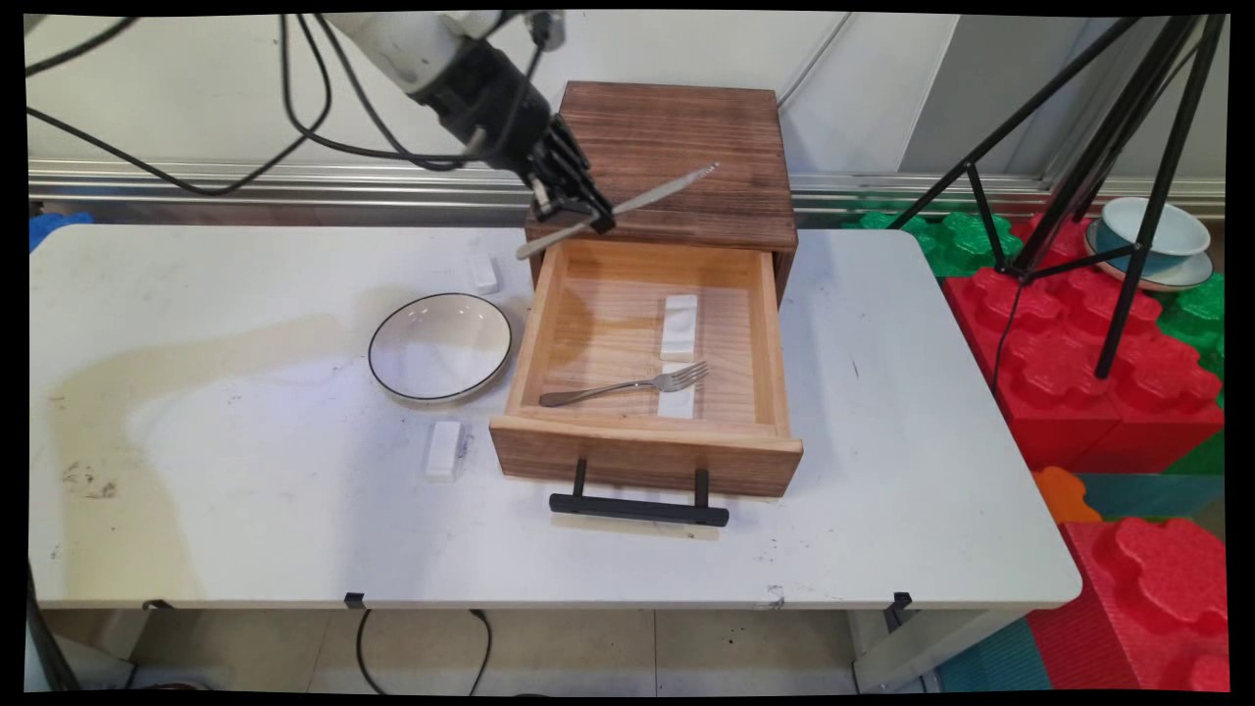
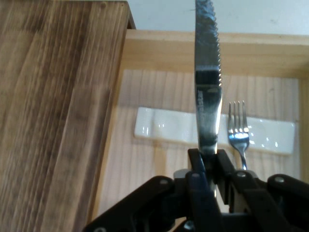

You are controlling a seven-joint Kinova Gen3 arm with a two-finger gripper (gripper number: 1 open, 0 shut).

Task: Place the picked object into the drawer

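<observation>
Presently, item one: a table knife [image 1: 627, 204], steel, serrated along one edge, clamped across its handle between my claw [image 1: 578, 218] fingers [image 2: 195, 162], which are drawn narrow upon it. In the main view the knife lies tilted, its blade tip raised toward the right over the cabinet top, its handle end pointing down-left; it hangs in the air above the rear left corner of the open drawer.

Item two: the drawer [image 1: 647, 436], pale wood, pulled out toward the near edge of the counter, with a black bar handle [image 1: 639, 508] on its front. Inside it: a fork [image 1: 627, 385], tines to the right, resting across a white rest [image 1: 677, 397]; a second white rest [image 1: 678, 327] lies just behind it.

Item three: the cabinet [image 1: 677, 162], dark stained wood, housing the drawer, standing at the far side of the counter.

Item four: a shallow white bowl [image 1: 440, 346] with a dark rim, just left of the drawer.

Item five: two small white blocks on the counter [image 1: 245, 471], one [image 1: 443, 450] in front of the bowl, one [image 1: 483, 272] behind it.
</observation>
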